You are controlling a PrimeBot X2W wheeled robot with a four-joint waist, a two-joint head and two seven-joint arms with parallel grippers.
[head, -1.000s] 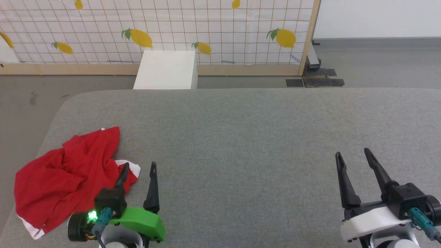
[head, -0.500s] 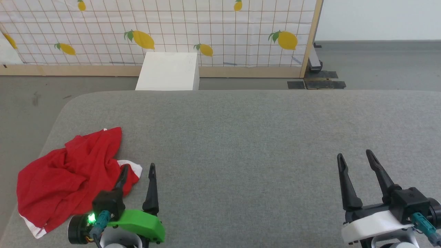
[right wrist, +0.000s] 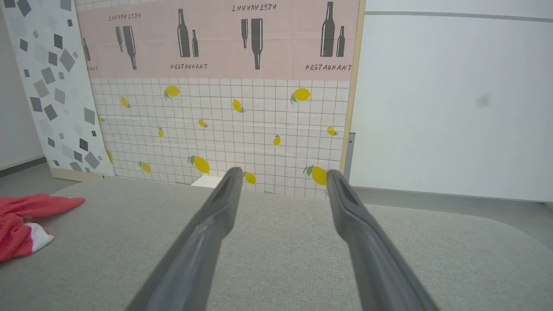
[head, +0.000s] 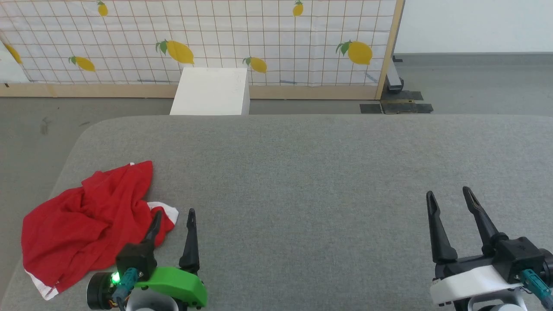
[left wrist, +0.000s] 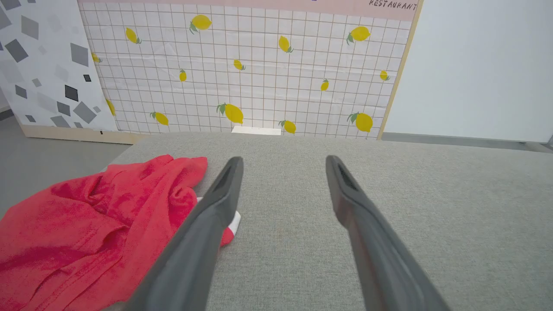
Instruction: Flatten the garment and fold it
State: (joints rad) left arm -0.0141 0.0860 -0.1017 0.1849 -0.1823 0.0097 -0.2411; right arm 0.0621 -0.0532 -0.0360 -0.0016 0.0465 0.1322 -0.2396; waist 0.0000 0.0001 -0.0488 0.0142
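The red garment [head: 82,224] lies crumpled near the left edge of the grey padded table [head: 302,172], with white trim showing at its right corner and lower left hem. My left gripper [head: 174,213] stands open just right of it, its left finger over the garment's white-trimmed corner; nothing is between the fingers. In the left wrist view the garment [left wrist: 86,224] lies left of the open left gripper [left wrist: 283,160]. My right gripper [head: 448,194] is open at the lower right, far from the cloth. The right wrist view has the garment [right wrist: 21,220] at its left edge and the right gripper [right wrist: 281,172] open.
A white box [head: 211,91] stands on the floor beyond the table's far edge. Behind it is a lemon-patterned partition [head: 216,39] with a wooden frame. The table's rounded left corner [head: 82,134] is close to the garment.
The head camera shifted slightly, so the whole scene sits a little lower. The left gripper drew back a little toward the near edge. The garment has not moved.
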